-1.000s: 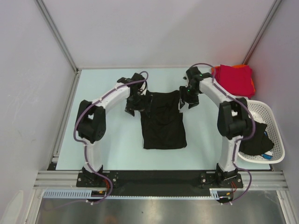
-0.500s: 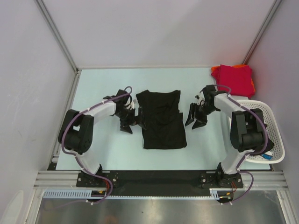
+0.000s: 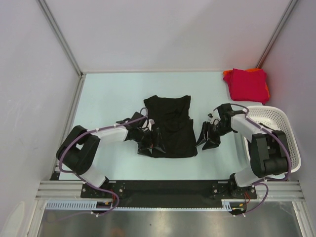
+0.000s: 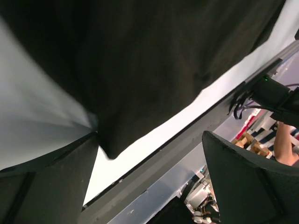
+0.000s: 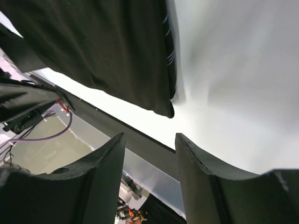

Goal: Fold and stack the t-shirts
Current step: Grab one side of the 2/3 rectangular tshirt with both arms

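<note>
orange t-shirt (image 3: 226, 74): mostly under red t-shirt (image 3: 248, 84) | black t-shirt (image 4: 140, 60): cut off in both wrist views

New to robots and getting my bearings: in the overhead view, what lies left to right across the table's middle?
left hand → black t-shirt → right hand → white basket

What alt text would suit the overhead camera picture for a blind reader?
A black t-shirt lies flat mid-table, with the left end effector open at its near left corner and the right end effector open beside its near right edge. A folded red t-shirt on an orange one sits at the far right corner, behind a white basket.
</note>
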Controlling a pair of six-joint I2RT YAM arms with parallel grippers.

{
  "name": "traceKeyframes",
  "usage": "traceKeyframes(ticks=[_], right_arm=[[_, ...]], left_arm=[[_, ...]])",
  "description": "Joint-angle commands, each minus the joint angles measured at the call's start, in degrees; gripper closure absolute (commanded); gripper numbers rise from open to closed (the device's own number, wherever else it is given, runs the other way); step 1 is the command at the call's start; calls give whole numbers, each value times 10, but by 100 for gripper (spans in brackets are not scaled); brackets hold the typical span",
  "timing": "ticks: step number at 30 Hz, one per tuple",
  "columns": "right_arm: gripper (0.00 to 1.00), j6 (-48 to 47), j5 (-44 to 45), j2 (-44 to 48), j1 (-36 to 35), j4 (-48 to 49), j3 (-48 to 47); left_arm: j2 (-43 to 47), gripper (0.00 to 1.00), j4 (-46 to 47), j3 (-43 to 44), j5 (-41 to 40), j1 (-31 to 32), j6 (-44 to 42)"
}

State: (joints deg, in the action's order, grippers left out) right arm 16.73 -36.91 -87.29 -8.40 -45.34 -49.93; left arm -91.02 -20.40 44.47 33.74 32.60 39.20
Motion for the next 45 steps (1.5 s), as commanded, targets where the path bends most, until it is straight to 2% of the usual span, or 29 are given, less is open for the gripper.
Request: traceKeyframes(ticks=[1,11,17,23,33,35,36,37,38,39,40,45], right_arm=[[48,7,6,19,0,-6,11],[50,36,75,-38,-12,5,8],[51,56,73,-70,-23,45,16],[53,68,22,-108,-40,97,12],[54,77,4,-167,-75,111,-29],[62,74,6,-180,-79,109,-31],[74,67,8,-184,-79,101,-32],[94,66,16,-185,-79,96,-33],[99,63,20,-184,-79,94,-33],[100,59,35,-182,-79,77,-35],[100,57,39,-179,-79,67,-41],[100,44,68,-116,-79,-2,-67]], left_arm=[[-41,0,61,9,-19,32,42],[-90,1,34,55,-38,52,37],[-93,0,-7,71,-59,52,17],[-91,1,-48,79,-78,52,9],[-86,5,-74,75,-96,51,4],[-87,9,-75,76,-96,51,4],[-88,19,-75,77,-95,51,4],[-88,29,-78,78,-94,52,3],[-90,42,-81,82,-94,51,2],[-95,76,-86,85,-96,51,2],[-98,99,-95,90,-105,51,3],[-73,100,-142,105,-125,52,4]])
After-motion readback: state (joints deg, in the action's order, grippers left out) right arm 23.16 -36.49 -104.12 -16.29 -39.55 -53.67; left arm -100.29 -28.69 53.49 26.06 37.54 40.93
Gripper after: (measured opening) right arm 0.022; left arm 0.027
